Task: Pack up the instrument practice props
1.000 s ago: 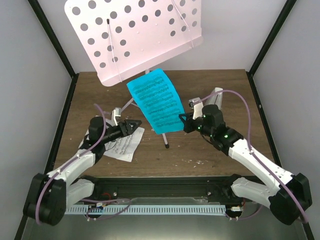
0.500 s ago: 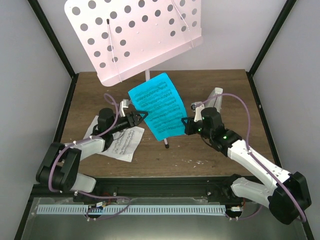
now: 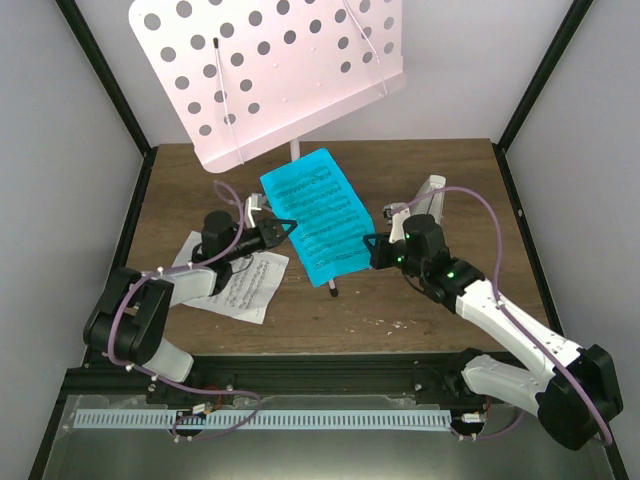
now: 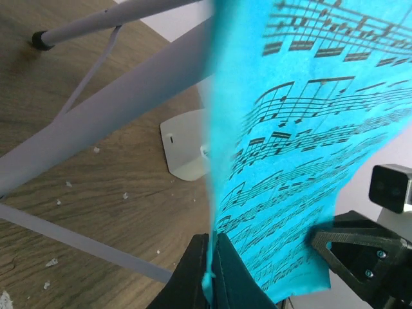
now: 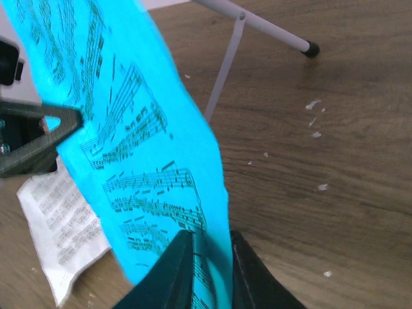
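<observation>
The music stand (image 3: 270, 70) is set at the far edge of the bench (image 3: 420, 310), left of centre. Before it, over the middle, the music sheet (image 3: 318, 215) is pinched by the left gripper (image 3: 285, 226) at its left while the right gripper (image 3: 370, 245) opens around its right edge. The loose pages (image 3: 240, 285) are laid toward the left edge, the metronome (image 3: 430, 195) toward the right edge.

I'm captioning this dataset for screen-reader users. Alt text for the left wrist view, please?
The left gripper pinches the edge of a teal music sheet; behind it, pale stand legs and a white metronome on a wooden table.
</observation>
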`<state>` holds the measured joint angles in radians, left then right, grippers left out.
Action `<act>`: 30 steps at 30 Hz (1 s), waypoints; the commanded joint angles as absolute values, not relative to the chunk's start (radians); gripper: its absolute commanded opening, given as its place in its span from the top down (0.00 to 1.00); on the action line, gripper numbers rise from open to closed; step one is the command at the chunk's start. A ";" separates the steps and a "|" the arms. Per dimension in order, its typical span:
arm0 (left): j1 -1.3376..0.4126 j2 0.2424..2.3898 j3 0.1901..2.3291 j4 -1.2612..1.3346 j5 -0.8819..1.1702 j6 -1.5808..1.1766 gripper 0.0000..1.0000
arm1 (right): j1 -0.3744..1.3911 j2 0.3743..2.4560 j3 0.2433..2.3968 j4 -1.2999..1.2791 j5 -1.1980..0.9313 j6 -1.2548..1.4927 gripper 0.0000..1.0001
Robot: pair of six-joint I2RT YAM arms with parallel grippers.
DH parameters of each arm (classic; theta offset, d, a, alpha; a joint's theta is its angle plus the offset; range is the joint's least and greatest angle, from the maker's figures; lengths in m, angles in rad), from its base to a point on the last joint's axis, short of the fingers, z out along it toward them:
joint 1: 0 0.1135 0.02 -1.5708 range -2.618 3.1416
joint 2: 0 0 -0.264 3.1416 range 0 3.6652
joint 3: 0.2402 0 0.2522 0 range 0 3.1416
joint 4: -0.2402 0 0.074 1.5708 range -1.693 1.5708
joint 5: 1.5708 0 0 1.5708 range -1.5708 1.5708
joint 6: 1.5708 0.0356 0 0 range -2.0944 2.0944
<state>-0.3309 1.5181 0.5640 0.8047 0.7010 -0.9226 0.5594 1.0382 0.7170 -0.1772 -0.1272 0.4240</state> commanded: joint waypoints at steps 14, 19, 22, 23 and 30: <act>0.121 0.952 0.287 0.229 0.513 -0.899 1.00 | 0.549 0.955 0.672 -0.146 0.024 0.436 0.00; 0.316 0.828 0.304 -0.029 0.419 -0.846 1.00 | 0.550 0.963 0.673 -0.151 0.057 0.453 0.00; 0.378 0.844 0.310 -0.062 0.423 -0.823 1.00 | 0.549 0.964 0.673 -0.157 0.067 0.458 0.00; 0.388 0.861 0.317 -0.073 0.428 -0.810 1.00 | 0.549 0.963 0.674 -0.160 0.072 0.462 0.00; 0.402 1.019 0.396 -0.178 0.379 -0.736 1.00 | 0.549 0.950 0.685 -0.172 0.079 0.481 0.00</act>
<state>0.3927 0.9676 0.3462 -0.0929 0.4164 -0.7963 0.5575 0.9695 0.6708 -0.1558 0.0547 0.4652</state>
